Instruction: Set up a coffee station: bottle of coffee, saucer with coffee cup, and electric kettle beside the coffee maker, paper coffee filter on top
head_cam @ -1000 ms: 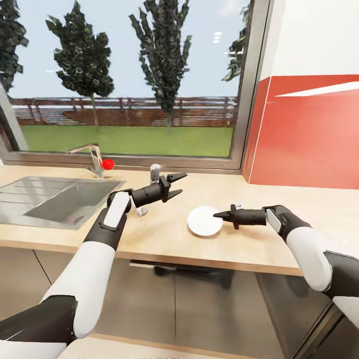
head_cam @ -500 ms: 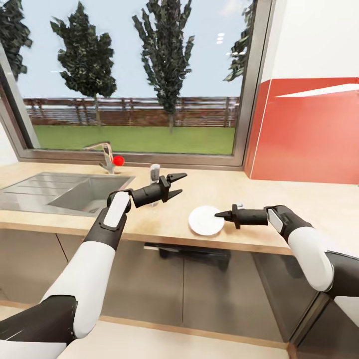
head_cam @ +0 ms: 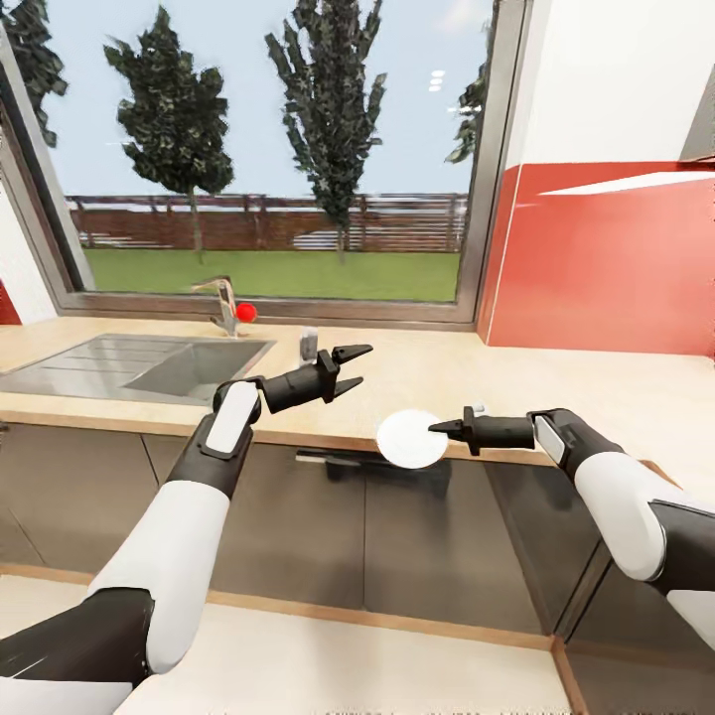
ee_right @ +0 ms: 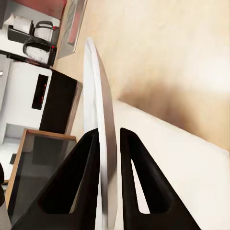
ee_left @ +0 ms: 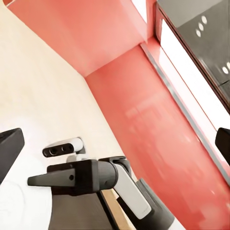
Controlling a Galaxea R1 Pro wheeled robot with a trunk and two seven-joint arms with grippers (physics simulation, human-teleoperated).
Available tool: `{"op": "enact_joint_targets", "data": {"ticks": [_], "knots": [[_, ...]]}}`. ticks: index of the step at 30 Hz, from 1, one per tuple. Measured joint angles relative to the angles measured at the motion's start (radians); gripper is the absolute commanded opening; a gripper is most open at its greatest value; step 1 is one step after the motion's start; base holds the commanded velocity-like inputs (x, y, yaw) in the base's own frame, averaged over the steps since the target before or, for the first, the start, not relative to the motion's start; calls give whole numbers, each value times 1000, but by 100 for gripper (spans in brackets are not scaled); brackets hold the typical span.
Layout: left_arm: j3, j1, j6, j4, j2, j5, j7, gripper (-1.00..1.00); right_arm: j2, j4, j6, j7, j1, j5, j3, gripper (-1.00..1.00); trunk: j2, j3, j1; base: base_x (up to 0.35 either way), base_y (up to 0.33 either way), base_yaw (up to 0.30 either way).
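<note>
White saucer (head_cam: 410,438) sits pinched in my right tool (head_cam: 435,429), at the worktop's (head_cam: 556,382) front edge, open floor below. My left tool (head_cam: 356,367) gapes wide beside it. Wrist view shows the rim (ee_right: 103,143) between my fingers (ee_right: 86,182).

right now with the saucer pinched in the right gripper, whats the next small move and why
Probably keep the grip and carry the saucer on toward the coffee maker's spot. The right gripper pinches the saucer's rim between its fingers, and in the head view the saucer sits at the front edge of the countertop. What looks like the coffee maker is in sight in the right wrist view, and the left gripper is open.
</note>
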Motion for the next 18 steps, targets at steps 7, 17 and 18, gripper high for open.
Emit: {"op": "enact_joint_targets", "data": {"ticks": [7,17,18], "knots": [[-185,26,1,-67,93,-6,-326,100,-1,0,-3,0,0,1,-1,-100,0,0,0,-10,0,0],[-445,194,-10,-257,420,-12,-724,100,-1,-1,-4,-1,0,1,-2,-100,0,0,0,-1,0,0],[-448,214,-11,-261,437,-12,-732,100,-1,-2,-4,-1,0,1,-2,-100,0,0,0,0,0,0]]}}
